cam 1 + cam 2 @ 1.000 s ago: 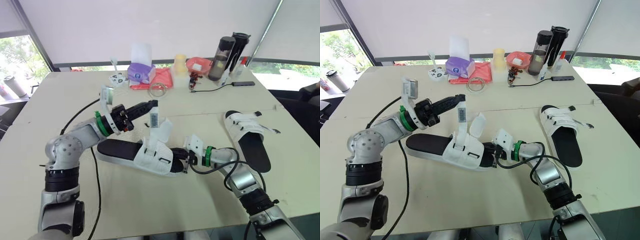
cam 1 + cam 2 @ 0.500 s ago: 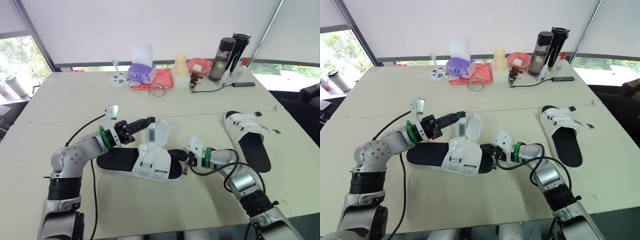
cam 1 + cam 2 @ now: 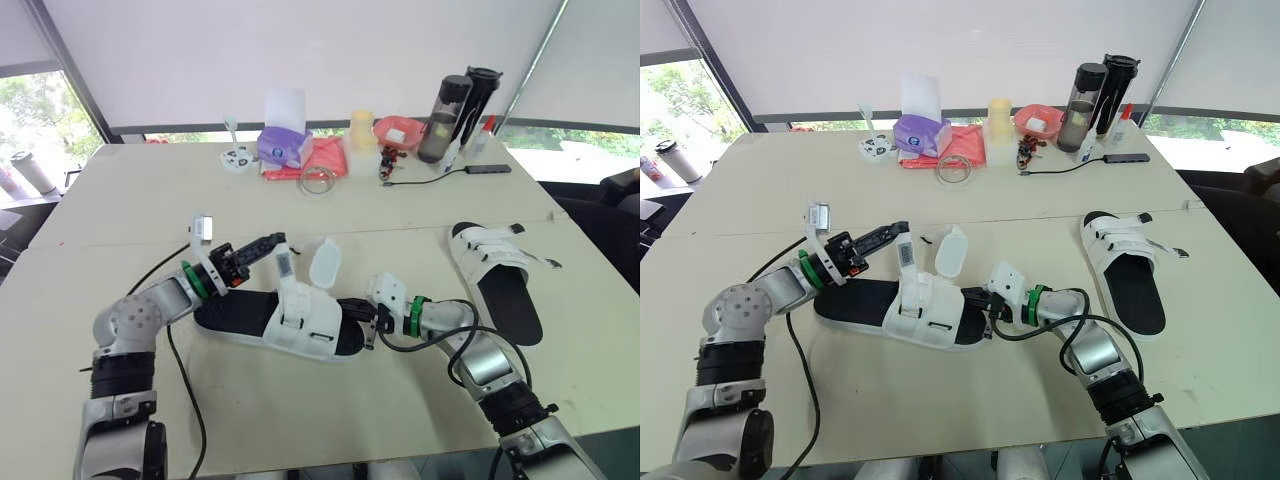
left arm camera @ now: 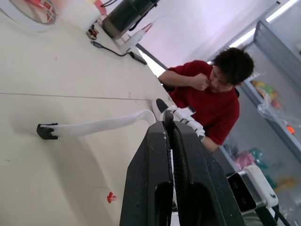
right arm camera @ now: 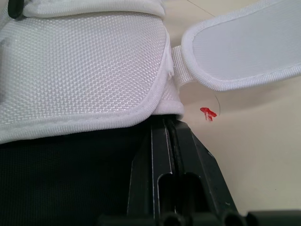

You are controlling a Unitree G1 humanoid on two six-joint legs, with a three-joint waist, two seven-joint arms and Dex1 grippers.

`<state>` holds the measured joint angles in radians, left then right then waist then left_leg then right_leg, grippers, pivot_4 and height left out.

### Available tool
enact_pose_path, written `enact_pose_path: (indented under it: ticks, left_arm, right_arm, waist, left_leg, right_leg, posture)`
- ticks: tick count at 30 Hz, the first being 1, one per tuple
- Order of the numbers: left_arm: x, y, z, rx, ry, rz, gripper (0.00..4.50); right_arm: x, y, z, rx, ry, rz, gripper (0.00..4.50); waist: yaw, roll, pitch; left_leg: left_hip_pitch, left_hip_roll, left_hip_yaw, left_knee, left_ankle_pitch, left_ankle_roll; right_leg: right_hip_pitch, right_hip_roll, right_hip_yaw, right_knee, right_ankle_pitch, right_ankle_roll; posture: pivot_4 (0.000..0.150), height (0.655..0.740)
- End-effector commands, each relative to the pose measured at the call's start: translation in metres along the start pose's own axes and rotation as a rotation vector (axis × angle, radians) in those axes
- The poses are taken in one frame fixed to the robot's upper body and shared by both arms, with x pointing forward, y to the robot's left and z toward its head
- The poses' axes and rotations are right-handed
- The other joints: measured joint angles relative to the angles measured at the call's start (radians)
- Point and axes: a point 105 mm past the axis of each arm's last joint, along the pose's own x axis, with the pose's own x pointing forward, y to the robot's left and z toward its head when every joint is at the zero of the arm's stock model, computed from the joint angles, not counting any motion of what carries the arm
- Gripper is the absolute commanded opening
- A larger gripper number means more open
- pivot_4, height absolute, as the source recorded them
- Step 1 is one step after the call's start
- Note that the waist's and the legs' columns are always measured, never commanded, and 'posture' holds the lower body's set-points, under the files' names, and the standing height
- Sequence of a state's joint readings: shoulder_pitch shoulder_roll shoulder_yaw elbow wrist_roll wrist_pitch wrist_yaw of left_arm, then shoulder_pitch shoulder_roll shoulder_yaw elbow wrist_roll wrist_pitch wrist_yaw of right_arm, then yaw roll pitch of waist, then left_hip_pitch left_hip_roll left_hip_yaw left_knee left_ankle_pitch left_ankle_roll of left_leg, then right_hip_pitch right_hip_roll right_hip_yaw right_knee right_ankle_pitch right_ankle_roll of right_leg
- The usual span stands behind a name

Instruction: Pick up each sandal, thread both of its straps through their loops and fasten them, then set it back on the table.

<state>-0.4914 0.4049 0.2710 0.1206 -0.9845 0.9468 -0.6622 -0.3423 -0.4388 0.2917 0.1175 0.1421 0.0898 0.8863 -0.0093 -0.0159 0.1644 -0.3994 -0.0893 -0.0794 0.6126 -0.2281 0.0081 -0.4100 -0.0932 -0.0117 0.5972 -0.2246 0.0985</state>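
A white sandal with a black sole (image 3: 290, 322) lies flat at the table's middle. My left gripper (image 3: 276, 241) is shut on the tip of one of its straps (image 3: 286, 268), holding it upright above the sandal; that strap (image 4: 99, 125) runs out from the closed fingers (image 4: 160, 155) in the left wrist view. The other strap (image 3: 323, 266) stands loose beside it. My right gripper (image 3: 362, 318) is shut on the sandal's toe end, and the right wrist view shows its fingers (image 5: 162, 160) pressed against the black sole under the white upper (image 5: 80, 70). A second sandal (image 3: 497, 272) lies to the right.
Along the table's far side stand a purple tissue box (image 3: 283, 146), a yellow cup (image 3: 360, 130), a pink tray (image 3: 396, 130), two dark bottles (image 3: 442, 118) and a cable (image 3: 440, 171). A person in a red shirt (image 4: 207, 101) sits beyond the table.
The sandal has come down from a raised tilt to lie flat. My left gripper has sunk and drawn back left with the strap. The right gripper has stayed on the toe.
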Motion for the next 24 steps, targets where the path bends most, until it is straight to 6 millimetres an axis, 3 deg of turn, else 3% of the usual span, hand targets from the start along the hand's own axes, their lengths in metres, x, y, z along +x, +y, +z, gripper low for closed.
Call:
enact_pose_path:
  ticks: [1, 11, 19, 24]
  left_arm:
    - [0.003, -0.001, 0.000, 0.057, 0.038, -0.014, 0.05]
    - [0.021, 0.011, -0.019, 0.137, 0.187, -0.025, 0.05]
    - [0.011, 0.028, -0.028, 0.074, 0.231, 0.016, 0.05]
    - [0.005, 0.035, -0.051, 0.050, 0.302, 0.039, 0.05]
  right_arm:
    - [0.000, 0.013, -0.038, 0.083, 0.144, 0.015, 0.00]
    - [0.001, 0.013, -0.037, 0.084, 0.140, 0.017, 0.00]
    - [0.000, 0.015, -0.038, 0.088, 0.141, 0.009, 0.00]
    - [0.000, 0.015, -0.038, 0.088, 0.140, 0.009, 0.00]
  waist:
    - [0.000, 0.000, 0.000]
    - [-0.001, 0.000, 0.000]
    - [-0.001, 0.000, 0.000]
    - [-0.002, 0.000, 0.000]
  left_leg:
    - [0.000, 0.000, 0.000, 0.000, 0.000, 0.000]
    - [0.001, 0.000, 0.000, 0.000, 0.000, 0.000]
    - [0.001, 0.000, 0.000, -0.001, 0.000, 0.000]
    - [0.001, 0.000, 0.000, -0.001, 0.000, 0.000]
  right_leg:
    - [0.000, 0.000, 0.000, 0.000, 0.000, 0.000]
    - [0.001, 0.000, 0.000, 0.000, 0.000, 0.000]
    - [0.000, 0.000, 0.000, 0.000, 0.000, 0.000]
    - [0.000, 0.000, 0.000, 0.000, 0.000, 0.000]
  posture:
    - [0.150, 0.7400]
    - [0.150, 0.7400]
    - [0.150, 0.7400]
    - [0.150, 0.7400]
